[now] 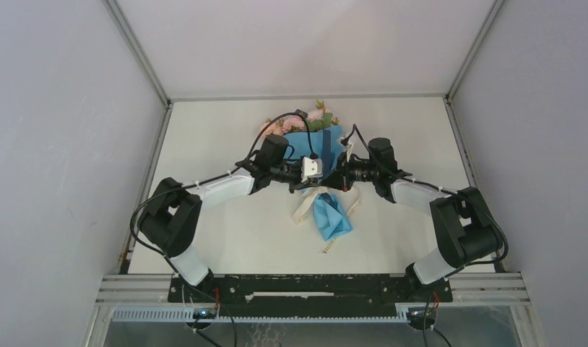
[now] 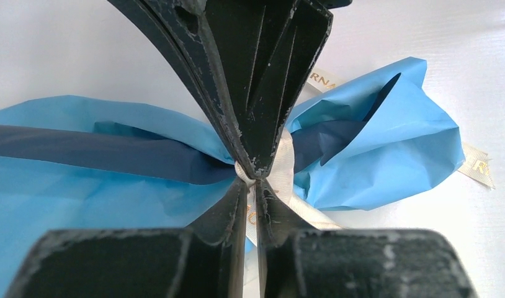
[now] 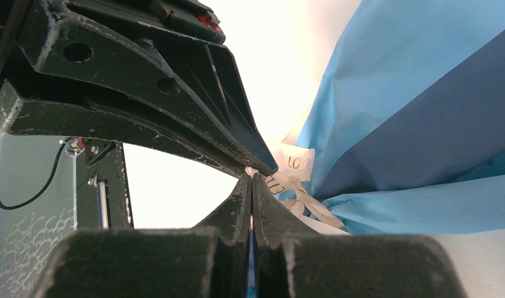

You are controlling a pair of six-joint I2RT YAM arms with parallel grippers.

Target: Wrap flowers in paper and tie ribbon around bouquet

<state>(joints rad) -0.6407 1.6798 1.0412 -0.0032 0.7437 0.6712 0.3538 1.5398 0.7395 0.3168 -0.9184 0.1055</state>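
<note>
The bouquet [image 1: 327, 144] is laid on the table [image 1: 212, 137] between the arms, with its flowers [image 1: 318, 114] turned to the far edge and the paper tail toward the bases. The paper [image 2: 386, 136] is gathered to a narrow waist, where the ribbon [image 2: 286, 158] is wrapped. The left gripper [image 2: 250, 186] is set right at that waist, its jaws nearly closed with a cream strip of ribbon pinched between them. The right gripper [image 3: 251, 180] is placed opposite, fully closed, its tips touching the ribbon. Whether ribbon is caught in it cannot be told. Loose ribbon ends are seen beside the tail.
</note>
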